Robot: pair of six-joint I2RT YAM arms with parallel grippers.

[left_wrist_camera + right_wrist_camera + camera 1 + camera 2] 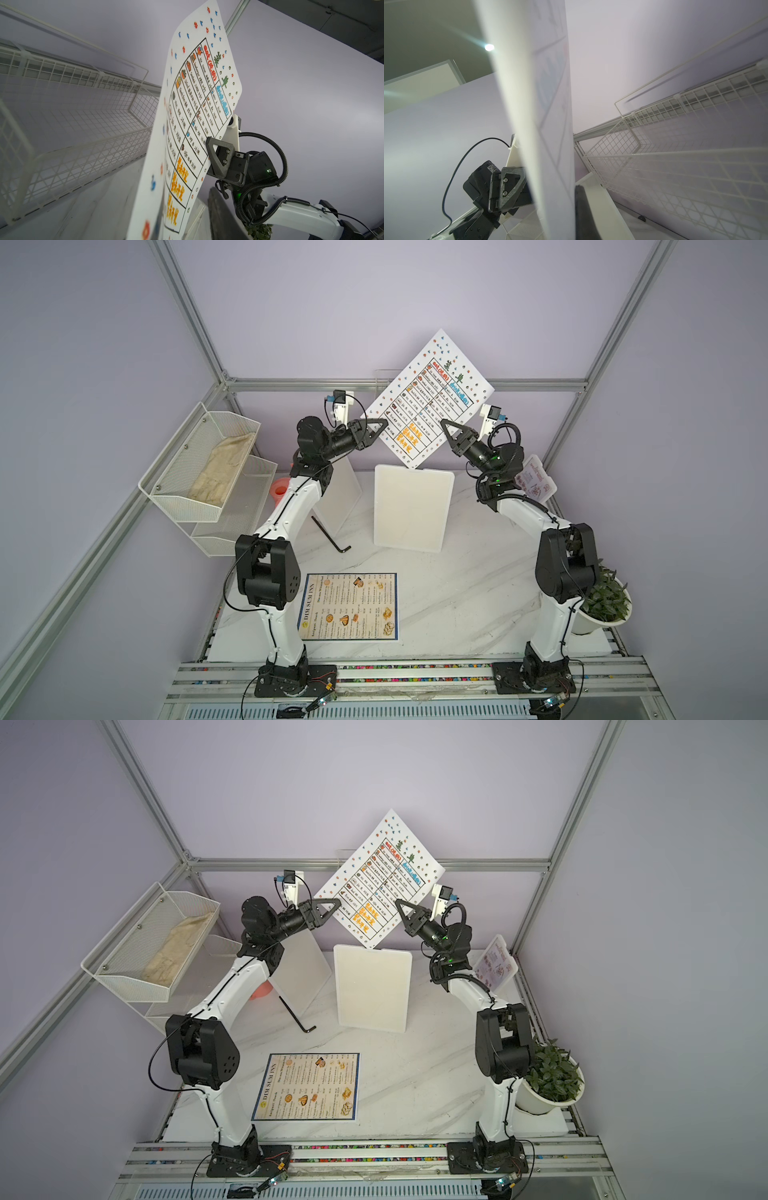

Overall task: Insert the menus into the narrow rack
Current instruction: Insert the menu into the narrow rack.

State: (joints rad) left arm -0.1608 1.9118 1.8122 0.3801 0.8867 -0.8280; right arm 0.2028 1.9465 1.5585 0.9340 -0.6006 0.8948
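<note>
1. Lavender walls and an aluminium frame enclose a marble surface (478,593). The wire rack (87,133) stands at the back wall, beyond both arms.
2. The white sheet (428,398) hangs in the air at the back between the two raised arms. It is tilted like a diamond, with its low corner above a white board (411,510). Taking it from both sides likely keeps the floppy paper flat, so that it can go edge-first into a narrow slot.
3. The right tool (207,143) is clamped on one side edge of the sheet.
4. The left tool (384,423) meets the adjoining bottom edge. In the left wrist view the paper runs past one of its fingers (220,214), which seems to stand just off it. I cannot tell whether this tool pinches the sheet or only steadies it.
5. The DIM SUM INN menu (349,605) lies flat at the front between the arm bases, untouched. The small card (536,481) sits at the back right, just behind the right arm. Neither is in the rack yet.
6. The step in hand looks like lining the sheet up with the rack. Its lower edge probably needs squaring to the slot first, because a corner-first entry could snag the wire or buckle the paper.
</note>
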